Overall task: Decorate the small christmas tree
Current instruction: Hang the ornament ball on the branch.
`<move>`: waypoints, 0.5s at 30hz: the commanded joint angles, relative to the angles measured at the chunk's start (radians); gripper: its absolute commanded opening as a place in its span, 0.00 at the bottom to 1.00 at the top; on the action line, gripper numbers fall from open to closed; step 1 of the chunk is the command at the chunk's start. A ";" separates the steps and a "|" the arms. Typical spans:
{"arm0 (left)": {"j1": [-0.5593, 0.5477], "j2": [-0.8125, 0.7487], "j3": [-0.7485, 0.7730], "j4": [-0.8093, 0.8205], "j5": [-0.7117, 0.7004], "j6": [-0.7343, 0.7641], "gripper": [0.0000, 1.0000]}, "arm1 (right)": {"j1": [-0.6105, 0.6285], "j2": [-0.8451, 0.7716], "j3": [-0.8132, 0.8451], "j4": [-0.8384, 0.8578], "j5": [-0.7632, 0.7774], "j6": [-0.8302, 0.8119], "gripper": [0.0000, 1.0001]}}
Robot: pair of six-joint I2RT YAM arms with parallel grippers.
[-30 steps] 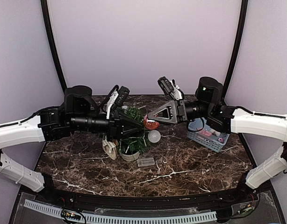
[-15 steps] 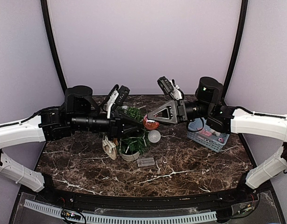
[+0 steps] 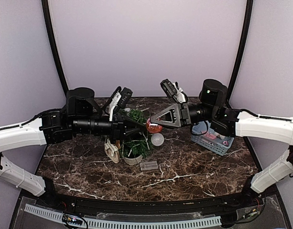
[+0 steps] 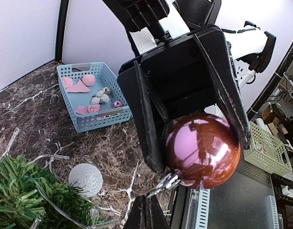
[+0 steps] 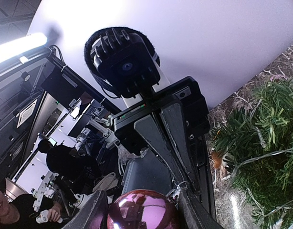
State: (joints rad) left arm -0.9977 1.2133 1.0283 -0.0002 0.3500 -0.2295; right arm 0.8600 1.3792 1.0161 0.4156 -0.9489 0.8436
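The small christmas tree (image 3: pixel 134 145) stands in a pale pot at mid table; it also shows in the left wrist view (image 4: pixel 22 191) and the right wrist view (image 5: pixel 266 138). My right gripper (image 3: pixel 154 125) is shut on a shiny red bauble (image 4: pixel 201 150), held above the tree's right side. The bauble (image 5: pixel 142 212) sits between my right fingers (image 5: pixel 94 212). My left gripper (image 3: pixel 142 128) faces it from the left with its fingers (image 4: pixel 145 210) closed together. Their tips meet the thin wire loop on the bauble's silver cap (image 4: pixel 168 182).
A white glitter ball (image 3: pixel 157 139) lies right of the tree. A blue basket (image 3: pixel 212 143) with pink and small ornaments sits at the right. A clear plastic box (image 3: pixel 149 165) lies in front of the pot and a beige ornament (image 3: pixel 112 150) to its left.
My right gripper has held the bauble still, close to my left fingertips. The left arm has barely moved.
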 commanded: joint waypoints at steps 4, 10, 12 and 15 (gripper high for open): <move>-0.004 -0.037 -0.010 0.009 0.024 -0.024 0.00 | 0.011 -0.028 -0.022 -0.025 0.023 -0.023 0.43; -0.013 -0.034 -0.009 -0.058 0.019 -0.030 0.00 | 0.036 -0.069 -0.039 -0.116 0.097 -0.064 0.42; -0.022 -0.035 -0.007 -0.081 0.005 -0.027 0.00 | 0.041 -0.084 -0.061 -0.096 0.117 -0.046 0.42; -0.050 -0.038 -0.006 -0.105 -0.021 -0.025 0.00 | 0.046 -0.099 -0.100 -0.058 0.140 -0.013 0.42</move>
State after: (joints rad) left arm -1.0180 1.2091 1.0267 -0.0509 0.3531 -0.2512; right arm 0.8932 1.3121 0.9592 0.3180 -0.8627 0.8082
